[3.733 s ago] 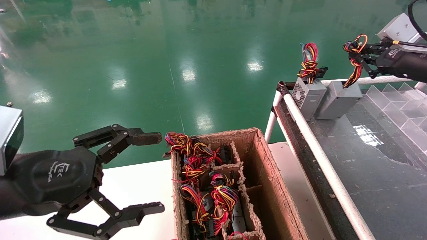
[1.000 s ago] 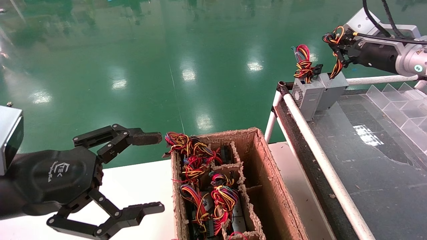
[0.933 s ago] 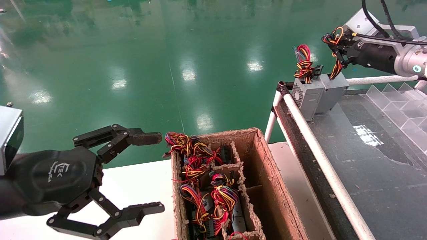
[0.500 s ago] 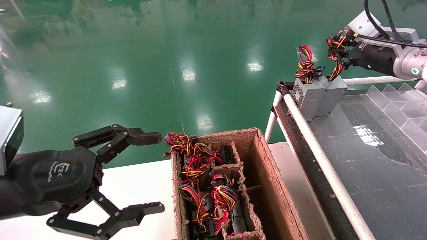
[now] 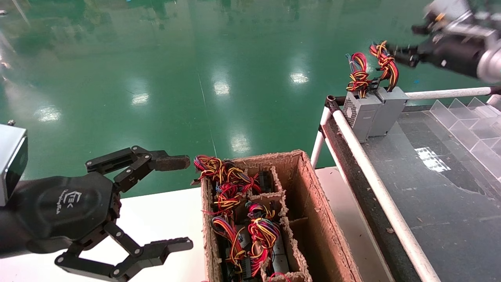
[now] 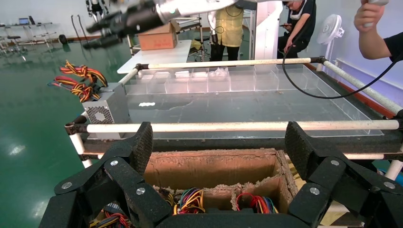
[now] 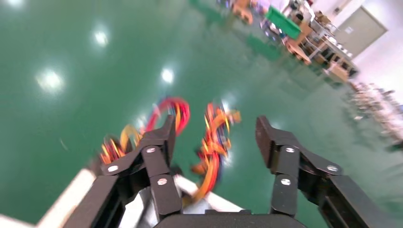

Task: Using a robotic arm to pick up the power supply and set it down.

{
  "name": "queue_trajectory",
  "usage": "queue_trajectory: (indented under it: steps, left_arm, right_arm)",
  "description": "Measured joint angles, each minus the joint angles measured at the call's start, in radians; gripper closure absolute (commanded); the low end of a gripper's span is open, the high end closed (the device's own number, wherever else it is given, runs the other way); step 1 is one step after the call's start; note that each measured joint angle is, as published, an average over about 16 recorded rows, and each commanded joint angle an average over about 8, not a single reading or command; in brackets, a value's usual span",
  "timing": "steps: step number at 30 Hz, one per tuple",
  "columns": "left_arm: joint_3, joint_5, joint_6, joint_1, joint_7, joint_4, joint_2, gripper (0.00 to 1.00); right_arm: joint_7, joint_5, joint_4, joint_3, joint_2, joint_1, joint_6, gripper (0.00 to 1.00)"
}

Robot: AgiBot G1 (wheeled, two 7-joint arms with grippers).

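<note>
Right claw (image 5: 397, 55) has let go; blurred beside power supply (image 5: 387, 111).

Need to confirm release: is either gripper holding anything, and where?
Nothing. The right gripper has open jaws off the power supply's wires; the left gripper is open and empty.

Power supply (image 5: 387, 109): small plain grey metal box, smooth sides. Standing upright at far left corner of dark conveyor surface (image 5: 438, 176), touching vented grey unit (image 5: 362, 113). Red-yellow-black wire bundle (image 5: 385, 64) rising from top end, free.
</note>
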Motion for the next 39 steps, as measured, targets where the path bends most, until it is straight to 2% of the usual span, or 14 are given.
queue_trajectory:
  steps: [11,39]
  left_arm:
    - [0.0,0.0,0.0,0.0,0.0,0.0,0.0,0.0]
    - [0.0,0.0,0.0,0.0,0.0,0.0,0.0,0.0]
  right_arm:
    - [0.106,0.134,0.125,0.062,0.079,-0.074,-0.151,0.0]
    - [0.34,0.388,0.724,0.093,0.271,-0.473,-0.463,0.0]
